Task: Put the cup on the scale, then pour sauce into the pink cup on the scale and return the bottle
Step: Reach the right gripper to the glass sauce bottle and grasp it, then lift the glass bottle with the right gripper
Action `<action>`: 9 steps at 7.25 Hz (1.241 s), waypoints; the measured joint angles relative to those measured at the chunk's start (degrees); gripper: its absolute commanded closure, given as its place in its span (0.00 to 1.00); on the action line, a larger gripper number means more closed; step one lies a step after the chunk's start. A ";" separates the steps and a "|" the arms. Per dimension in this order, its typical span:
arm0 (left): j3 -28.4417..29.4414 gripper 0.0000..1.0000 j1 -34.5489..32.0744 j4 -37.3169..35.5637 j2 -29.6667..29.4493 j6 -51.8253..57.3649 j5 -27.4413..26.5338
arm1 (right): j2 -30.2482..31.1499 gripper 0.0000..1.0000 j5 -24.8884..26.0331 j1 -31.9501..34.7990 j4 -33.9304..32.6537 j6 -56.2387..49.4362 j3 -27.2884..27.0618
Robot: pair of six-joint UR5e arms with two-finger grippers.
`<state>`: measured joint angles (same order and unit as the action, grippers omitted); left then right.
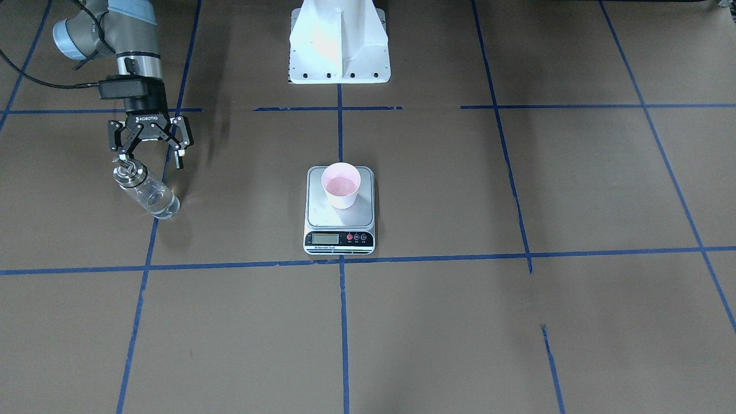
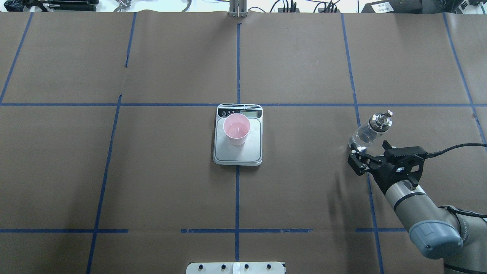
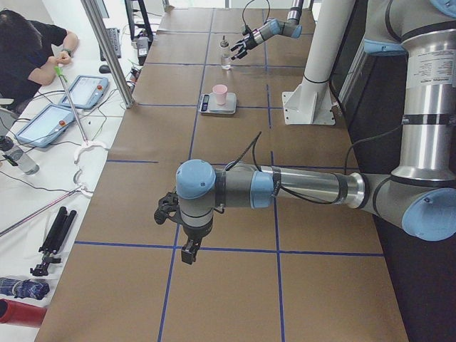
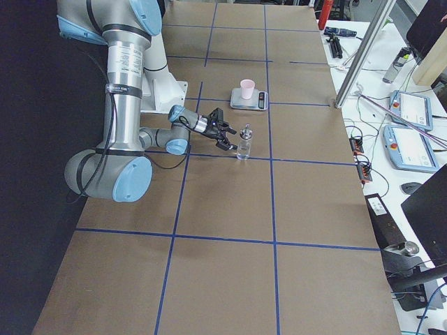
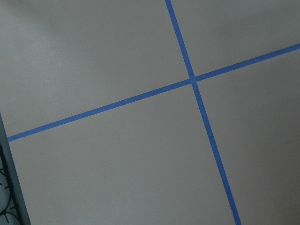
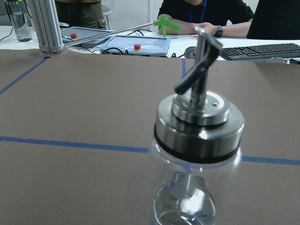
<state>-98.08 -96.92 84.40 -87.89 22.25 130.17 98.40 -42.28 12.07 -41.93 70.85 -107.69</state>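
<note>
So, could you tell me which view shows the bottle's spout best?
The right wrist view: the bottle is large in the frame, its spout slightly blurred. Overhead and front views show it small; side views, tiny; left wrist, nothing.

Table cover (image 2: pixel 304 182): brown, with blue tape lines (image 2: pixel 237 198) in a grid.
Side bench: tablets (image 3: pixel 89 90), keyboard (image 6: pixel 262 50).
Person (image 3: pixel 28 50): sits there.

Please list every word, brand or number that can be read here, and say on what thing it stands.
"ROBOTIQ": on the black body of the right gripper.
On the scale: the print below the display and the button marks are too small to read.
On the left arm: a white label, too blurred to read.
</note>
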 measured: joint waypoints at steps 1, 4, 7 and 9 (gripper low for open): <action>-0.04 0.00 0.03 0.03 0.00 -0.01 0.00 | -0.10 0.00 0.66 0.15 0.02 -0.18 0.42; -0.01 0.00 0.04 0.05 0.01 -0.01 0.00 | -1.05 0.00 1.18 1.51 0.09 -0.29 1.11; -0.08 0.00 0.06 -0.04 0.15 0.06 0.00 | -1.62 0.00 1.15 3.13 0.06 -0.36 1.63; -0.32 0.00 0.05 -0.10 0.17 0.07 0.00 | -3.55 0.00 1.20 4.17 -0.06 -0.40 2.32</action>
<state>-98.40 -96.87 84.30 -87.72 22.32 130.17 94.85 -41.07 16.24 -41.99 70.44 -105.38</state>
